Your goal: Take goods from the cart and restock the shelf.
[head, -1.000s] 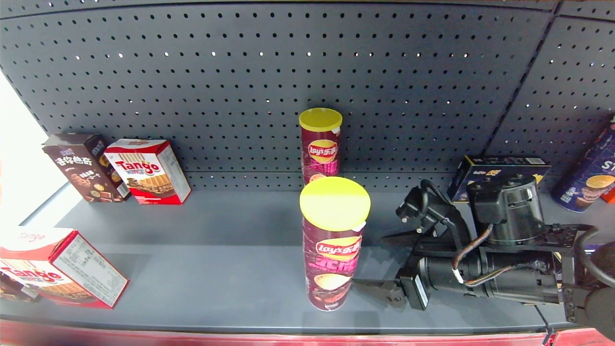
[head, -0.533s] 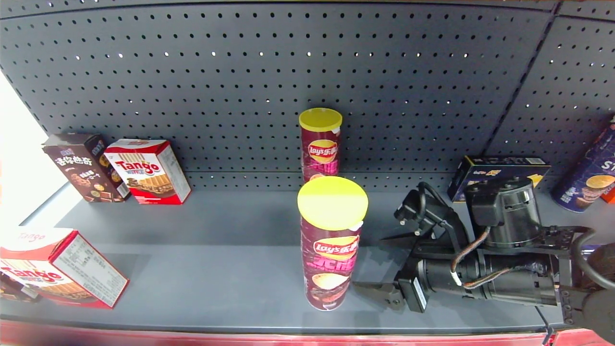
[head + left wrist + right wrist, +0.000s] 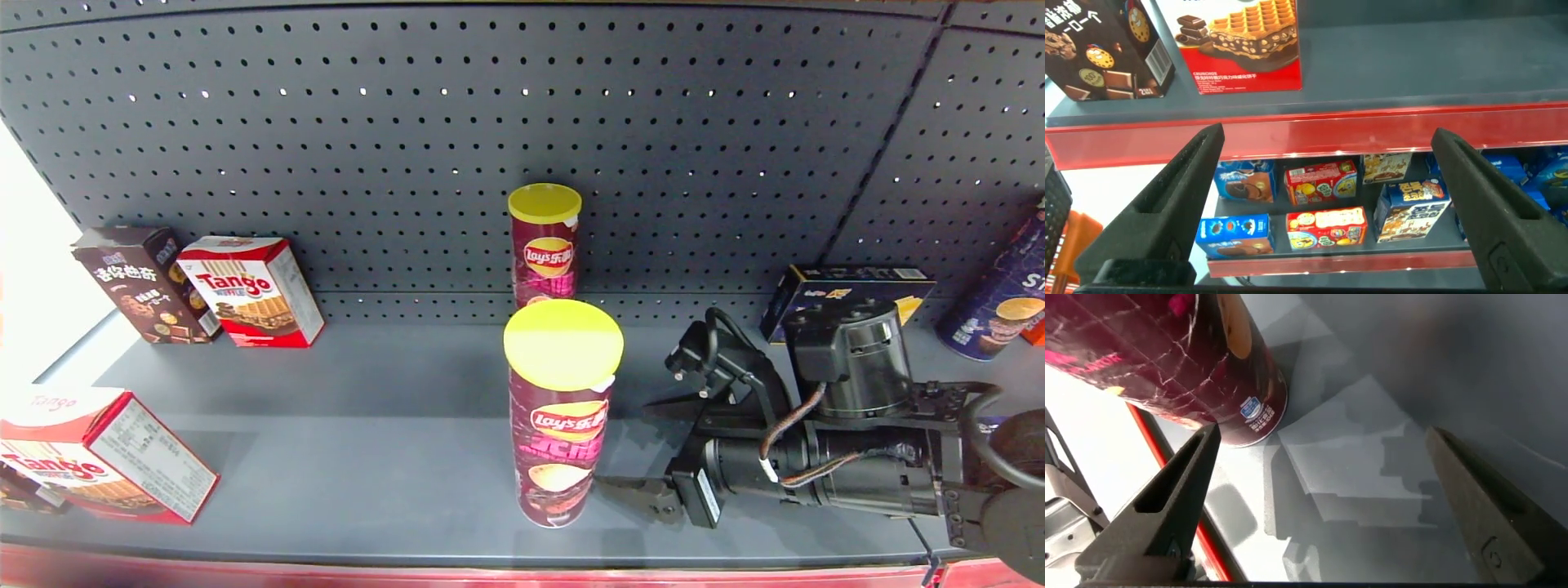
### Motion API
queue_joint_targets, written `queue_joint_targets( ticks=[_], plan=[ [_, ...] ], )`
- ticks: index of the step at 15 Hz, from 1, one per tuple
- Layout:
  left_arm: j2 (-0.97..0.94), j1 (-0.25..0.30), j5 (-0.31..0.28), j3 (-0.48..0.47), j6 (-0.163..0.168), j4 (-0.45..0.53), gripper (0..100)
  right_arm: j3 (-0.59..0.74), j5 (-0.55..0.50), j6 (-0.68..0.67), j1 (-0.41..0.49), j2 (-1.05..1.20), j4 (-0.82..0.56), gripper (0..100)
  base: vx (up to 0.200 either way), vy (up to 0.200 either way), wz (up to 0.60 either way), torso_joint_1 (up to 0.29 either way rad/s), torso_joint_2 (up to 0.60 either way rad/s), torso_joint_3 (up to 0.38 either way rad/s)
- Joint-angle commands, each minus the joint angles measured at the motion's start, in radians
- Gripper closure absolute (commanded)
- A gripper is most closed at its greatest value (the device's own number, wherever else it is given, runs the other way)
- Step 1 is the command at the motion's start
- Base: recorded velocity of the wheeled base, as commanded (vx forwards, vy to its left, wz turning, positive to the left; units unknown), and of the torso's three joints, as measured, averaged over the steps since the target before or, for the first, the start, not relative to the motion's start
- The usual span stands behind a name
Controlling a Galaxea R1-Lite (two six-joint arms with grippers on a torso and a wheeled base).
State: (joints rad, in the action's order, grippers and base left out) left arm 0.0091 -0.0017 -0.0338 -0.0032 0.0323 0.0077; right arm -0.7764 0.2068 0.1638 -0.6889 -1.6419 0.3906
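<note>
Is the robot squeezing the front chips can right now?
No, the right gripper is wide open beside the front chips can, which stands upright on the shelf, not between its fingers.

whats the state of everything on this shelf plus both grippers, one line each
front chips can: upright, yellow lid on, not gripped
rear chips can: upright, yellow lid on
right gripper: fingers open, empty, beside the front chips can
left gripper: fingers open, empty
rear red wafer box: upright, closed
brown cookie box: upright, closed
</note>
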Motion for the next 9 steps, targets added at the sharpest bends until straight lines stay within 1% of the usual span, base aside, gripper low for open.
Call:
queue_joint_targets(
  ticks=[1,9],
  plan=[
    [0.002,0.000,0.000,0.000,0.000,0.000,0,0.000,0.000,0.000,-0.001,-0.004,0.001,0,0.000,0.000,0.00,0.000,0.00,0.000],
    [0.002,0.000,0.000,0.000,0.000,0.000,0,-0.004,0.002,0.000,-0.011,-0.015,0.002,0,0.000,0.000,0.00,0.000,0.00,0.000]
  ],
)
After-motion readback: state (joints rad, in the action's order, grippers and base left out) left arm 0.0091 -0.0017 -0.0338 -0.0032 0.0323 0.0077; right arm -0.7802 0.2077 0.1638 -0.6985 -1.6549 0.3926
